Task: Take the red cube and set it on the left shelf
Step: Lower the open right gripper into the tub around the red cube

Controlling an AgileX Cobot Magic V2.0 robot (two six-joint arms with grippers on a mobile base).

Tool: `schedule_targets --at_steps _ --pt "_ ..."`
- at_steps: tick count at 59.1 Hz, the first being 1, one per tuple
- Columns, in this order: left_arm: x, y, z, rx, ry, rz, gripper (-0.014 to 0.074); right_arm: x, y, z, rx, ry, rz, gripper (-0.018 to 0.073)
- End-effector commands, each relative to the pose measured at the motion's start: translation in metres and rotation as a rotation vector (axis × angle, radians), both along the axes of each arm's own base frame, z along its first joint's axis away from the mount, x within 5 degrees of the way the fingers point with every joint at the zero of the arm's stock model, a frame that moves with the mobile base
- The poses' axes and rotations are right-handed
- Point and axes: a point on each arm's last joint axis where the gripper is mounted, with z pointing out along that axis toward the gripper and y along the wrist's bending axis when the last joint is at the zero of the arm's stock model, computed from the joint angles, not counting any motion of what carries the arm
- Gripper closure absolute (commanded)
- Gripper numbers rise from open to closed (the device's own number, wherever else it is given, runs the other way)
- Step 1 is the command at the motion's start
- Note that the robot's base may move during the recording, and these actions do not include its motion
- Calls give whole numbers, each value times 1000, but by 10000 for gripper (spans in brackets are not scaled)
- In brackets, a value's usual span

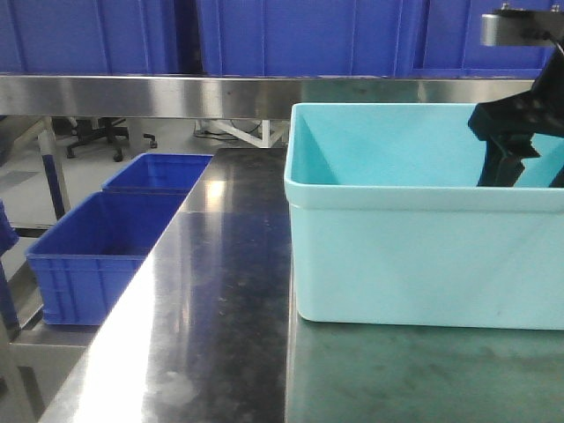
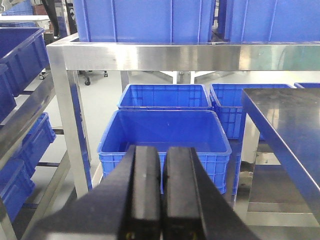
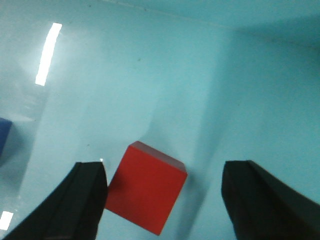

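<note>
Right gripper (image 3: 167,205) hangs spread wide inside the pale teal bin (image 1: 414,256), one finger on each side of the red cube (image 3: 145,195), which lies on the bin's floor and is not yet clamped. Left gripper (image 2: 162,195) is clenched on nothing, away to the bin's left. By my reading the pick has barely begun: closing, lifting clear of the bin and carrying to the left shelf (image 2: 65,100) all remain

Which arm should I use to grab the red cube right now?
Right. The right gripper is open inside the pale turquoise plastic bin, with the red cube showing between its black fingers. The left gripper is shut and faces deep-blue plastic crates beside the steel-topped table.
</note>
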Motion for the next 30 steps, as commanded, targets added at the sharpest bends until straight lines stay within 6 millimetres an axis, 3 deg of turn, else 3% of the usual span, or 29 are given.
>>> schedule_targets --at_steps 1,30 --pt "0 0 1 -9 -80 -7 495 6 1 19 18 -95 -4 -30" --pt "0 0 1 -9 -80 -7 495 13 3 4 44 -55 -22 -30"
